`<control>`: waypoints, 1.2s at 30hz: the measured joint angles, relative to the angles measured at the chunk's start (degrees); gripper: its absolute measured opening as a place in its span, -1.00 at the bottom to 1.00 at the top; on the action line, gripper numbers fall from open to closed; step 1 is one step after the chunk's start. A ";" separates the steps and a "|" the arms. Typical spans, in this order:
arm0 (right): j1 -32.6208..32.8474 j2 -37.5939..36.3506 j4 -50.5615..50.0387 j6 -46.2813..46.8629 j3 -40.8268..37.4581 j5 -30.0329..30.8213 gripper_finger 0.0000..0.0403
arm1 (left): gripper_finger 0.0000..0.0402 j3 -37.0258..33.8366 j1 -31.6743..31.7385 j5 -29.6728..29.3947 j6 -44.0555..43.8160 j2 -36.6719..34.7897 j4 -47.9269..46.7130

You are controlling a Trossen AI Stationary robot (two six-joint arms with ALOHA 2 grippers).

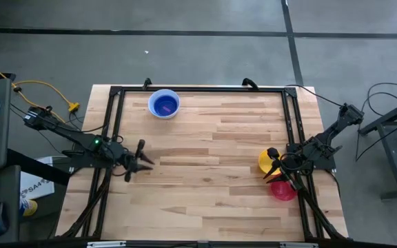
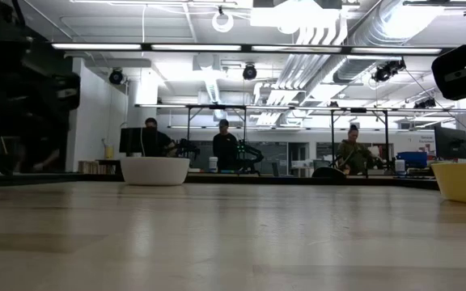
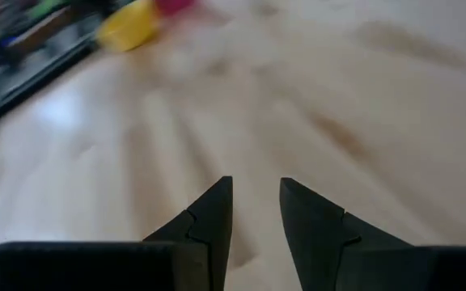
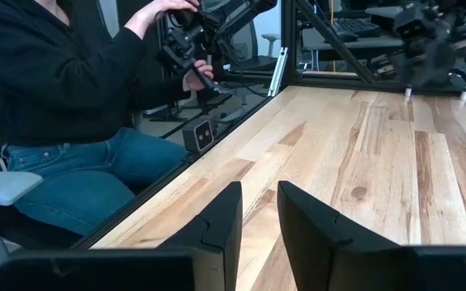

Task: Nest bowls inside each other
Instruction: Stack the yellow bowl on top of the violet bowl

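Observation:
A blue bowl [image 1: 164,105] sits nested in a white bowl [image 1: 151,100] at the table's far side; the low view shows the white bowl [image 2: 154,170] resting on its base. A yellow bowl [image 1: 265,162] and a red-pink bowl [image 1: 283,191] stand side by side at the right edge. They also show far off as the yellow bowl [image 3: 128,26] and the red-pink bowl [image 3: 172,6]. My left gripper [image 3: 256,184] is open over bare wood at the table's left [image 1: 145,161]. My right gripper [image 4: 259,187] is open, with nothing between its fingers, and hangs over the yellow bowl's near side [image 1: 274,167].
A black frame [image 1: 198,89] runs along the table's far edge and both sides. A seated person [image 4: 63,97] is beside the table, working a control arm. More people sit in the room behind [image 2: 225,149]. Bare wood lies across the table's middle [image 1: 212,158].

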 joint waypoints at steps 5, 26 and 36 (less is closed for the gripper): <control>0.00 0.00 0.00 0.00 -0.01 0.00 -0.63 | -0.48 0.00 -0.02 6.21 1.85 -0.23 -0.88; 0.00 -0.01 0.00 0.00 -0.01 0.01 -0.63 | -0.48 0.00 -0.02 6.16 1.71 -0.20 -0.88; 0.00 -0.01 0.00 0.00 0.01 0.01 -0.63 | -0.48 0.00 -0.01 6.16 1.68 -0.20 -0.88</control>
